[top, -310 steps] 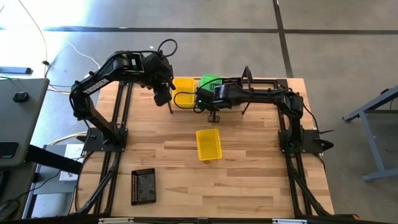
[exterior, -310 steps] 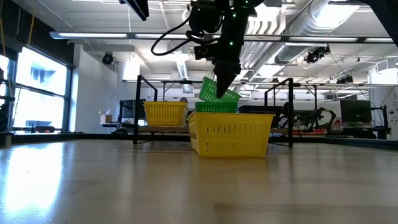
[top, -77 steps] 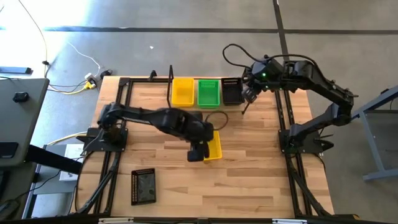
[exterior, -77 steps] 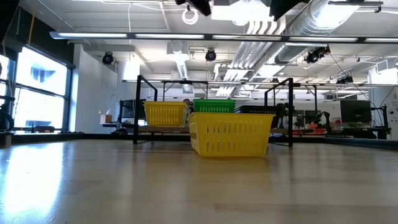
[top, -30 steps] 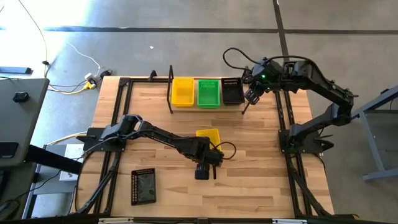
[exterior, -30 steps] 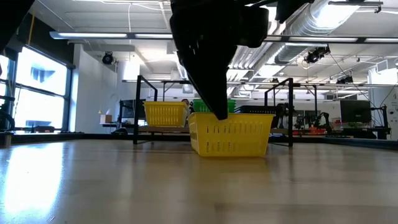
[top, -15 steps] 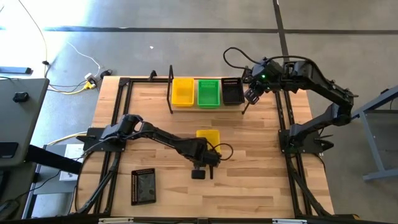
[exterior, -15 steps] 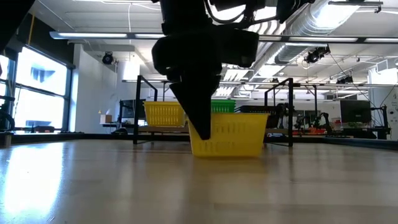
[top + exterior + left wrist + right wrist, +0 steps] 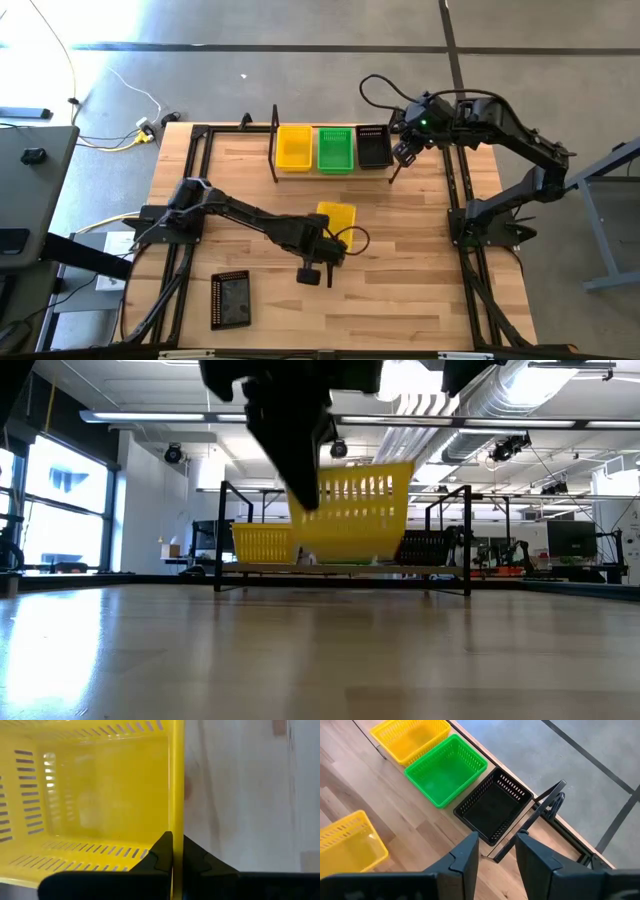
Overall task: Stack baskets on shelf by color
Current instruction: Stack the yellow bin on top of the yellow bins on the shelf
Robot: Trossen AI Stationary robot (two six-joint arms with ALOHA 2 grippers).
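Left gripper [image 9: 172, 851] is pinching the rim of the lifted yellow plastic mesh basket [image 9: 335, 217]; we're keeping it level, carrying far-left to the yellow shelf stack [image 9: 294, 147]. Right gripper [image 9: 497, 851] is waiting released by the black mesh basket [image 9: 492, 806].

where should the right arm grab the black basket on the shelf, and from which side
Take the black basket by a rim wall, coming straight down from above. It stands upright with its mouth open, so one finger can slip inside and one outside. The end wall away from the green basket looks easiest, since no basket stands beside it. The right tool hovers open nearby.
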